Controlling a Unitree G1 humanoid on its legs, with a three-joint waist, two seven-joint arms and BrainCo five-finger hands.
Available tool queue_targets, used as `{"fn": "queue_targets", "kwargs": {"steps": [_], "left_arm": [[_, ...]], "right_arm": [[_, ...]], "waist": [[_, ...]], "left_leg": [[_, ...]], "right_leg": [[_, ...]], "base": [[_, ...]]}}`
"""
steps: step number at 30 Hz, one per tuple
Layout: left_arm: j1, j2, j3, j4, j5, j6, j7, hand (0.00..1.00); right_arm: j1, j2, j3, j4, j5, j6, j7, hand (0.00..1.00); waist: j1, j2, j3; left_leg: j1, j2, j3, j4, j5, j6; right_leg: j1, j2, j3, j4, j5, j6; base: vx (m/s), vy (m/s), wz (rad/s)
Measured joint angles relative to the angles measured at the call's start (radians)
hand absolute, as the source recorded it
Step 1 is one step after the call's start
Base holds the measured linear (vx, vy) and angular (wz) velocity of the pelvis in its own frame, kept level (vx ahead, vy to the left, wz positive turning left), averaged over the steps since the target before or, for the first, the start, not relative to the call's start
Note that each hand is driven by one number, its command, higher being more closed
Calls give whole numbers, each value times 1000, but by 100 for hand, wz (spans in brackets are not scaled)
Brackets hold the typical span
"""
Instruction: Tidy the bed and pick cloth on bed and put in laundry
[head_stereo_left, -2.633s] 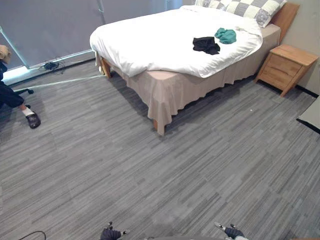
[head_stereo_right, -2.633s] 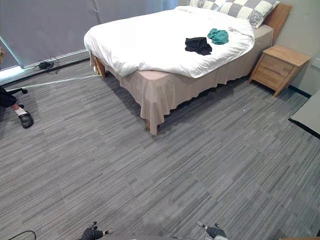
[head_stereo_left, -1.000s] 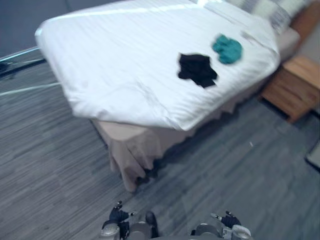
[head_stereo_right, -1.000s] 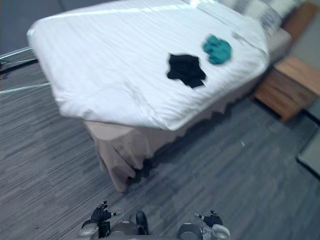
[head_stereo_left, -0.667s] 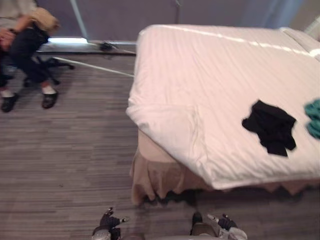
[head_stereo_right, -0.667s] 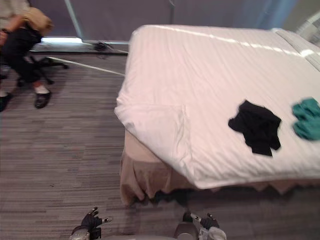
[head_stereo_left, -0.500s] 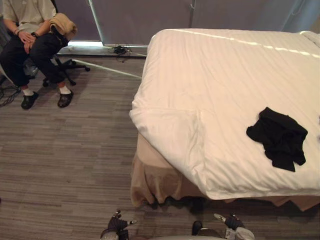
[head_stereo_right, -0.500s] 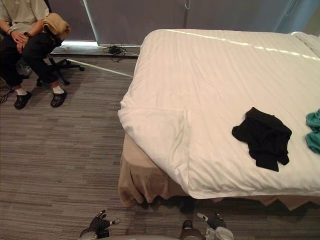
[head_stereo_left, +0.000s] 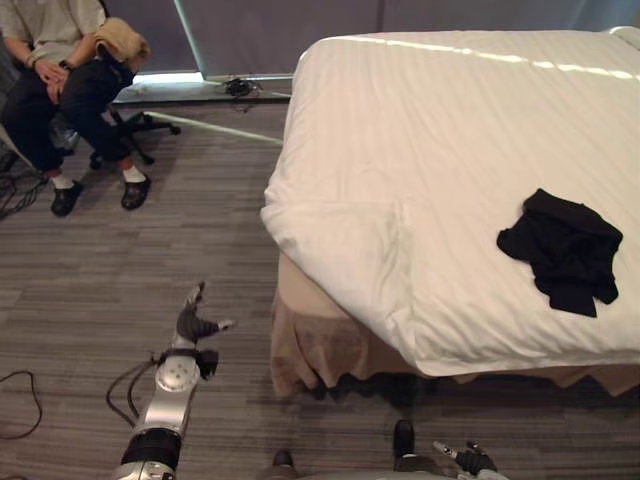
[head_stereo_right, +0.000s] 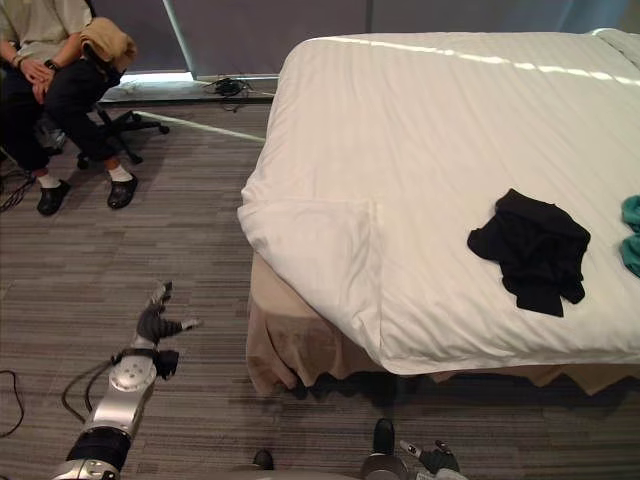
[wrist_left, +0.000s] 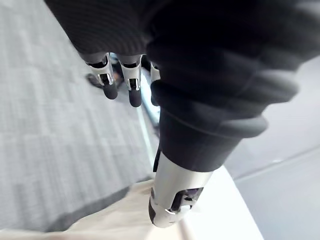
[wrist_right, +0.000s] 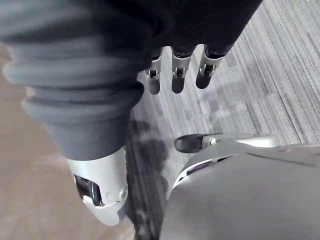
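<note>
Bed (head_stereo_left: 292, 295): wide, under a white duvet (head_stereo_left: 520, 100) that hangs over a beige skirt (head_stereo_left: 320, 350). The duvet's near corner lies doubled back in a flat flap (head_stereo_left: 345, 250).

Black cloth (head_stereo_left: 562, 248): crumpled, lying on the duvet toward the bed's right side, near the edge closest to me. It touches neither of my hands.

Teal cloth (head_stereo_right: 632, 235): on the duvet just to the right of the black cloth and apart from it, cut off by the edge of the right eye view.

My left hand (head_stereo_left: 190, 322): held out over the floor (head_stereo_left: 150, 240) to the left of the bed's near corner, well apart from both cloths. Fingers (wrist_left: 122, 90) straight, thumb spread, holding nothing.

My right hand (head_stereo_left: 468, 460): low at my side, over the floor in front of the bed's skirt. Fingers (wrist_right: 175, 75) loosely extended, nothing in it.

Person (head_stereo_left: 55, 70): seated on a wheeled chair (head_stereo_left: 135, 128) at the far left near the wall, hands in lap, a tan bundle (head_stereo_left: 120, 42) on one knee.

Cables (head_stereo_left: 238, 88): a small tangle on the floor by the wall, beyond the bed's far left corner.
</note>
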Motion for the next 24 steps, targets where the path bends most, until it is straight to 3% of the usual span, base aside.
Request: {"fn": "queue_targets", "kwargs": {"steps": [3, 7, 10, 13, 17, 24], "left_arm": [[-70, 14, 99, -123, -2, -32, 62, 0], [-193, 139, 121, -144, 7, -39, 156, 0], [-274, 197, 52, -145, 64, -38, 173, 0], [-395, 198, -80, -125, 125, -38, 171, 0], [-550, 179, -220, 14, 169, -30, 162, 0], [-735, 146, -326, 220, 199, 9, 123, 0]], "right_arm": [[28, -2, 10, -17, -7, -2, -2, 0], [73, 0, 8, -39, -14, -3, 0, 0], [80, -2, 4, -59, -16, -5, 1, 0], [64, 0, 1, -66, -19, -6, 2, 0], [7, 0, -5, -82, -20, -6, 0, 0], [-39, 2, 15, -120, -5, -12, -9, 0]], "waist": [[-5, 5, 0], [-15, 18, -7], [-15, 27, -10], [-18, 24, -7], [-68, 21, 51], [-87, 10, 153]], "left_leg": [[20, 1, 26, -9, 1, -1], [46, 0, 78, -19, 1, -2], [45, -5, 116, -37, 2, -4], [-6, -11, 142, -31, 6, -8], [-58, -22, 164, -19, 12, -8], [-130, -21, 177, 12, 11, -8]], "right_leg": [[-1, 4, 20, 0, 7, 0], [-8, 6, 60, -3, 14, 3], [-40, 7, 92, -2, 24, 4], [-106, 5, 123, 0, 46, 5], [-173, 2, 161, 1, 69, 3], [-243, 5, 191, 1, 88, -1]], "base": [[-39, -7, -24], [-22, 6, -30], [-17, 7, -29], [-28, -11, -25], [-35, -20, -22], [-27, -11, -6]]}}
